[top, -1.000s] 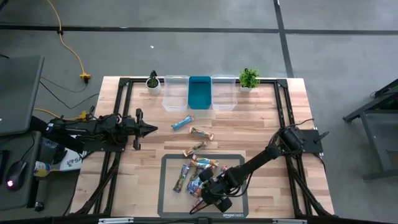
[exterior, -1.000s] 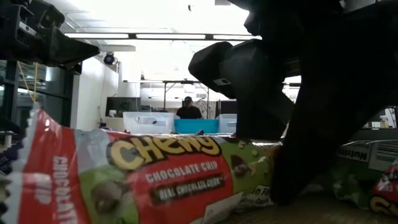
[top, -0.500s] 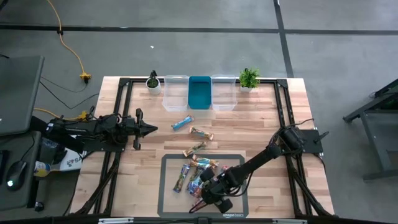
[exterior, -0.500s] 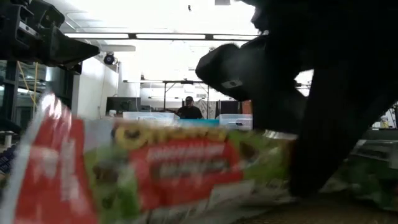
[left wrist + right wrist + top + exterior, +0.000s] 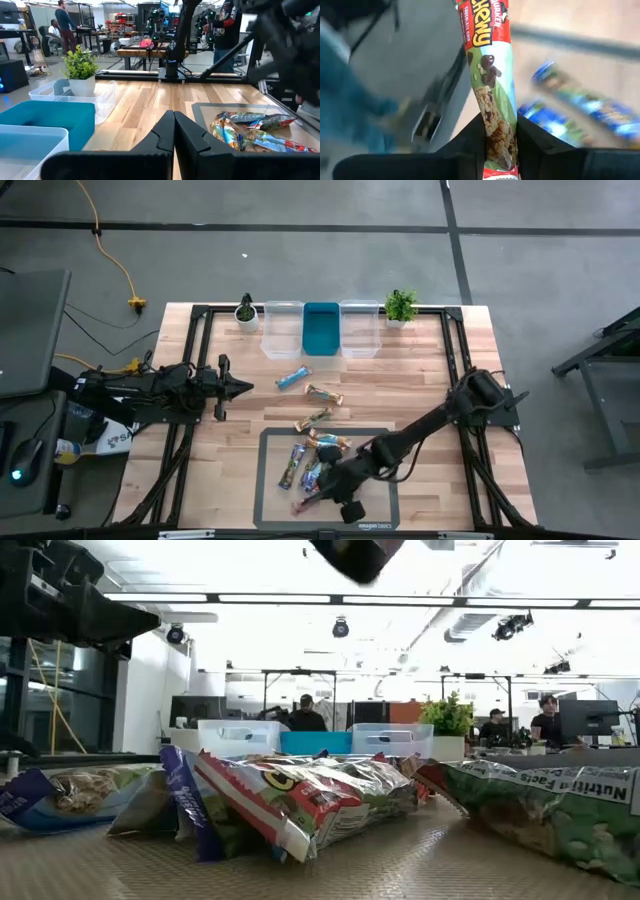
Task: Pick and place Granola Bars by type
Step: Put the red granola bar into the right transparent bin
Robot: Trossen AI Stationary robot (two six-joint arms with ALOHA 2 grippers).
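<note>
a: which step is in hand?
b: a red bar (image 5: 490,75) is being held pinched in the right hand (image 5: 322,498), above the mat (image 5: 268,480).
a: and next?
b: probably it is to be carried to a bin (image 5: 360,330). the left hand (image 5: 174,137) is being kept closed, empty.

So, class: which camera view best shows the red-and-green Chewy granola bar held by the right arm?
The right wrist view: the red-and-green Chewy granola bar fills the frame, clamped between the right gripper fingers. The high view shows only a reddish sliver; the low and left wrist views do not clearly show it.
</note>
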